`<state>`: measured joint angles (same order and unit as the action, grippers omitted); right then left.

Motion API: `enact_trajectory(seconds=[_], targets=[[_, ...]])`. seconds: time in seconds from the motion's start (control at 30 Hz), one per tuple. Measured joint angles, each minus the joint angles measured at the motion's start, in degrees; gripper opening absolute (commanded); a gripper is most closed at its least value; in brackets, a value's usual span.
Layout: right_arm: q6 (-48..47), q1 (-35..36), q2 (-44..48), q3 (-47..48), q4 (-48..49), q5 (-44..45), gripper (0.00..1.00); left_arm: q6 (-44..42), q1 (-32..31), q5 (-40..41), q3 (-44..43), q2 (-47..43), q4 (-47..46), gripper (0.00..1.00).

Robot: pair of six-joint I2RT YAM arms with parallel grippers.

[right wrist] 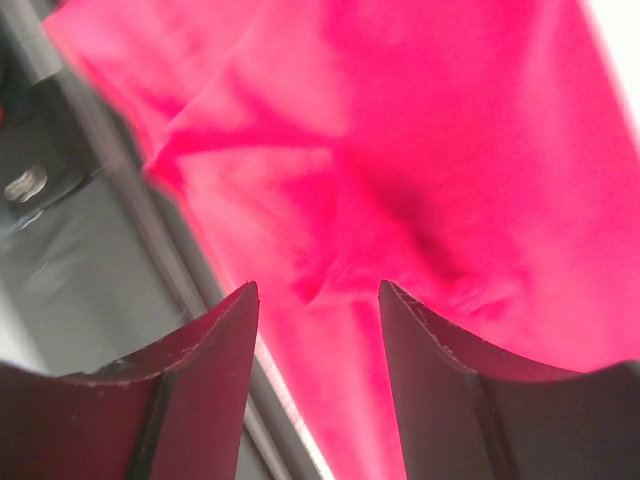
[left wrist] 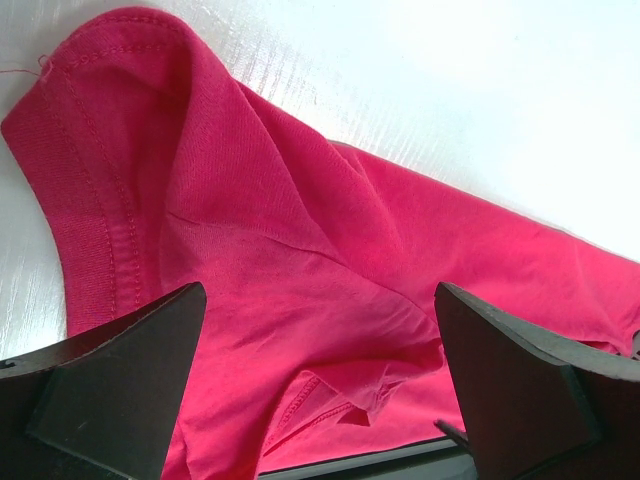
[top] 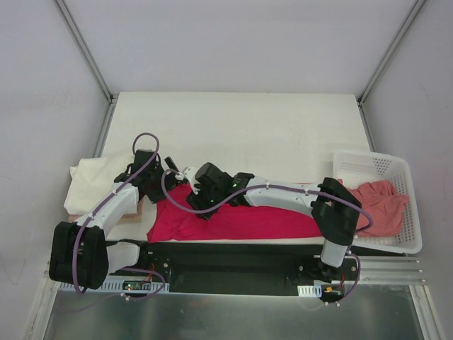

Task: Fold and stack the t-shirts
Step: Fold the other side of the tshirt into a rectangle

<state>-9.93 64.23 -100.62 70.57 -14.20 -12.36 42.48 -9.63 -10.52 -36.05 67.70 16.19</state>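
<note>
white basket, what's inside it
A salmon-pink t-shirt lies crumpled in the basket; the far part shows bare mesh. Anything under the shirt is covered.

You had a white tabletop [top: 283, 127] enclosed by plain pale grey walls [top: 233, 42], with slanted aluminium posts [top: 83, 49] at its far corners. A black rail [top: 241, 255] ran along the near edge, with a grey metal sheet [top: 233, 319] nearer still. The light was soft and even.

A crimson-pink t-shirt [left wrist: 300, 250] with a stitched hem lies rumpled on the white tabletop [left wrist: 480, 90]. Over it the left gripper [left wrist: 320, 295] holds its jaws wide apart.
</note>
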Motion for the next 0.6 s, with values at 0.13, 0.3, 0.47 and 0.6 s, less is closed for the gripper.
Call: enact_trajectory(seconds=[0.13,0.3,0.47,0.6], targets=[[-0.2,3.17,-5.64,6.88,-3.65,10.08,0.58,0.0,0.0,-0.02,0.02,0.0,0.0,0.99],[-0.2,5.79,-9.81,9.29,-7.98,17.68,0.57,0.0,0.0,-0.02,0.11,0.02,0.02,0.99],[-0.2,6.16,-12.24,10.34,-10.54,21.2,0.54,0.0,0.0,0.04,0.11,0.28,-0.07,0.99],[-0.11,6.43,-13.14,11.47,-11.69,23.58,0.28,0.0,0.35,0.09,0.11,0.44,-0.02,0.99]])
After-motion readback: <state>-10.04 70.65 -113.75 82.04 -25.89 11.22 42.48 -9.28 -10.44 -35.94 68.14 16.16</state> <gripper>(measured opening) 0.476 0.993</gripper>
